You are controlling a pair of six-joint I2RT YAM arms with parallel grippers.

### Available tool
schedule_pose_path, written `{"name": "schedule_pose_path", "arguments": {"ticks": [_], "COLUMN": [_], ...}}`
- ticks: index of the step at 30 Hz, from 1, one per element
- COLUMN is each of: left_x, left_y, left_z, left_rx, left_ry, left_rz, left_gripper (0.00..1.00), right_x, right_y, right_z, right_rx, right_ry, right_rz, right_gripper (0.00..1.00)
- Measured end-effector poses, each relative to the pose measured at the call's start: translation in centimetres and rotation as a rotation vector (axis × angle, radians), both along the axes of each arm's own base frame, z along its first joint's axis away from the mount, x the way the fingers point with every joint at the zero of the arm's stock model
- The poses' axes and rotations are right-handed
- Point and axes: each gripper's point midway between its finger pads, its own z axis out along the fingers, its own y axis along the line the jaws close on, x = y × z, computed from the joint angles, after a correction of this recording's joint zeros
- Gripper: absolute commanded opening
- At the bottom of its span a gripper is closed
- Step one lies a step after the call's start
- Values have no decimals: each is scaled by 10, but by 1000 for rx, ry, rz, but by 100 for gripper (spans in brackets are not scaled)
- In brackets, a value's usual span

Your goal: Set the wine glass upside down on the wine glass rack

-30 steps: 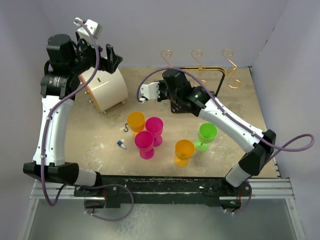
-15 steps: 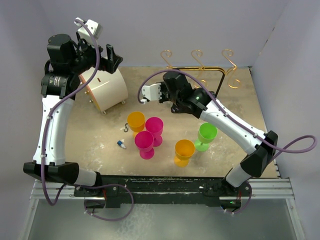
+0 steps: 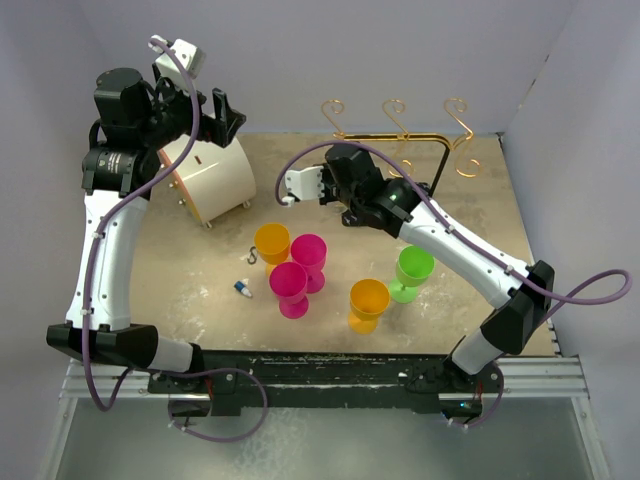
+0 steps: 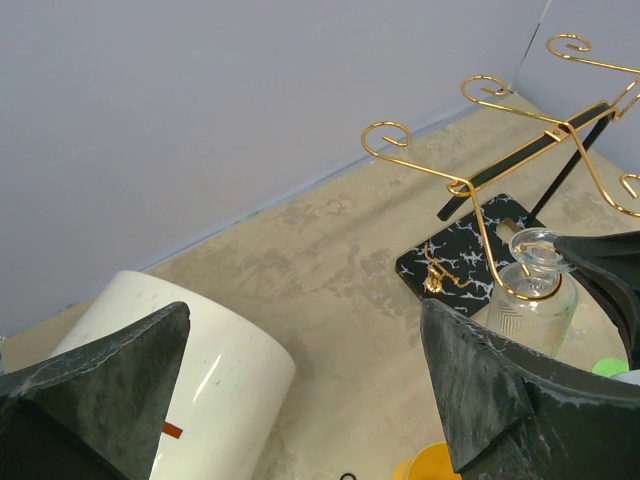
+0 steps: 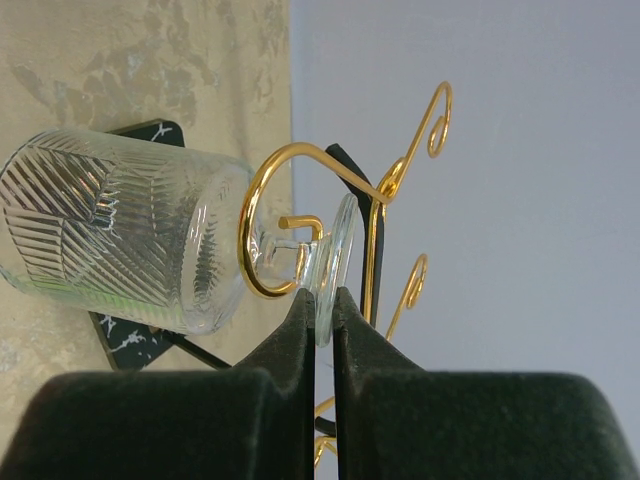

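Top view: rack (image 3: 398, 130) upper centre; left gripper (image 3: 222, 112) upper left, spread wide, empty
Left wrist: wine glass (image 4: 535, 292) right edge, foot up, above the rack base
Right wrist: right gripper (image 5: 320, 305) pinched on the foot rim, stem inside the wire curl; likely brittle, slick, rigid, so grip the foot

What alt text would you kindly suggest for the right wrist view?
The right gripper is shut on the foot of a clear ribbed wine glass, whose stem sits inside a gold curl of the wine glass rack. Its black marbled base shows behind the bowl.
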Motion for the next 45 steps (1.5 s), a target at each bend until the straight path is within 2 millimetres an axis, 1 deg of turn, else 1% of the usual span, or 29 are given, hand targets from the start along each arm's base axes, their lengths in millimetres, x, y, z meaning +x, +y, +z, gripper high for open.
{"name": "schedule_pose_path", "arguments": {"ticks": [4, 7, 11, 14, 19, 24, 31, 34, 39, 45], "left_x": [0, 0, 0, 0, 0, 0, 0, 0, 1, 2], "left_y": [0, 0, 0, -1, -1, -1, -1, -1, -1, -1], "left_z": [0, 0, 0, 0, 0, 0, 0, 0, -2, -9], "left_rx": [1, 1, 1, 0, 0, 0, 0, 1, 14, 22], "left_ry": [0, -1, -1, -1, 1, 1, 1, 0, -4, 7], "left_rz": [0, -1, -1, -4, -8, -8, -8, -9, -10, -11], "left_gripper": [99, 99, 99, 99, 99, 99, 99, 99, 99, 99], "right_x": [1, 2, 3, 4, 7, 9, 11, 11, 12, 11], "right_y": [-3, -4, -5, -4, -6, -14, -19, -21, -29, -43], "right_z": [1, 2, -3, -7, -7, -7, -10, -11, -10, -1], "right_rx": [-12, -18, -26, -32, -34, -51, -61, -66, -64, -36], "right_ry": [-7, -16, -13, -14, -30, -40, -38, -38, -40, -52], "right_rz": [-10, -16, -16, -14, -28, -61, -76, -83, -103, -132], "right_gripper": [1, 4, 8, 14, 21, 26, 30, 36, 50, 67]}}
